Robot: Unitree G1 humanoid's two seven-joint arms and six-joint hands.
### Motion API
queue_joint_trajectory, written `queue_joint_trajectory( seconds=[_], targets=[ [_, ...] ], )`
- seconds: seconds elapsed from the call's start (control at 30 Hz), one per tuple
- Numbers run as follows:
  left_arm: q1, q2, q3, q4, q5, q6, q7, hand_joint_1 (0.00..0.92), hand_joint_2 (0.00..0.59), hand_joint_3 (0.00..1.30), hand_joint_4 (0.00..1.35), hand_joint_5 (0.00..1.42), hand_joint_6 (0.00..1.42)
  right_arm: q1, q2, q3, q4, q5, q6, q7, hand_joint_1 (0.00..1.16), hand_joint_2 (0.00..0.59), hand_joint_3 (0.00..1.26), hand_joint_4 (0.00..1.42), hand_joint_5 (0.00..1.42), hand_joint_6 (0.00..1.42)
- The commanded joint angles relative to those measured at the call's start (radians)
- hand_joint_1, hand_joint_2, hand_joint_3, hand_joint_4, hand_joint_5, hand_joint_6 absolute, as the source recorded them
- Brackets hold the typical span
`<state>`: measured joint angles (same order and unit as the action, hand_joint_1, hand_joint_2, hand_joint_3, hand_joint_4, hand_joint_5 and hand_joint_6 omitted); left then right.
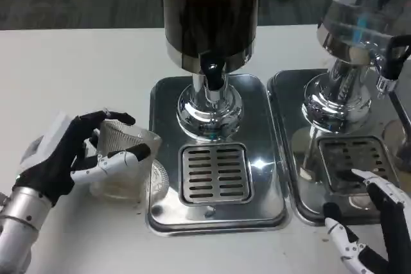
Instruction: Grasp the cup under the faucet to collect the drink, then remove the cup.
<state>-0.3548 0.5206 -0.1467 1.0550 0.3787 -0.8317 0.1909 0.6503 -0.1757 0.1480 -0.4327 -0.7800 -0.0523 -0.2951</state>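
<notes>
At the lower left of the frame my left hand (64,158) wraps around the clear ribbed plastic cup (125,162), my fingers over its rim and my thumb (112,162) pressed against its near wall, so the cup is held. The cup tilts to the right over the white table (64,68), just left of the polished steel drip tray (215,213), its base touching or nearly touching the tray's left edge. It sits well to the left of the black faucet (213,76), which hangs above the slotted drain grate (215,172) at frame centre, beneath the dark drink dispenser (210,11). Right of that stands a second dispenser with a clear tank (359,24) on its own steel tray (289,152). At the lower right corner my right hand (372,229) hovers over that tray's near edge, fingers spread apart and holding nothing.
</notes>
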Motion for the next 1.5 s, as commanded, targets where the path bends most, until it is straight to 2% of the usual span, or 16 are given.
queue_joint_trajectory(
  seconds=[0.03,0.73,1.5],
  targets=[
    [0.018,-0.011,0.022,-0.005,-0.013,-0.035,0.030,0.417,0.088,0.55,0.71,0.96,1.40,0.001,-0.009,-0.008,-0.009,0.003,-0.011,0.006,0.39,0.399,0.33,0.23,0.22,0.37],
    [0.034,-0.024,0.072,-0.033,-0.023,-0.111,0.076,0.439,0.078,0.57,0.74,0.98,1.39,-0.005,-0.015,-0.021,-0.013,0.015,-0.017,0.019,0.38,0.394,0.33,0.23,0.22,0.37],
    [0.026,-0.014,0.122,-0.045,-0.047,-0.160,0.063,0.448,0.074,0.58,0.74,0.98,1.39,-0.018,0.015,0.004,-0.023,-0.014,0.001,0.023,0.39,0.399,0.33,0.23,0.22,0.36]
  ],
)
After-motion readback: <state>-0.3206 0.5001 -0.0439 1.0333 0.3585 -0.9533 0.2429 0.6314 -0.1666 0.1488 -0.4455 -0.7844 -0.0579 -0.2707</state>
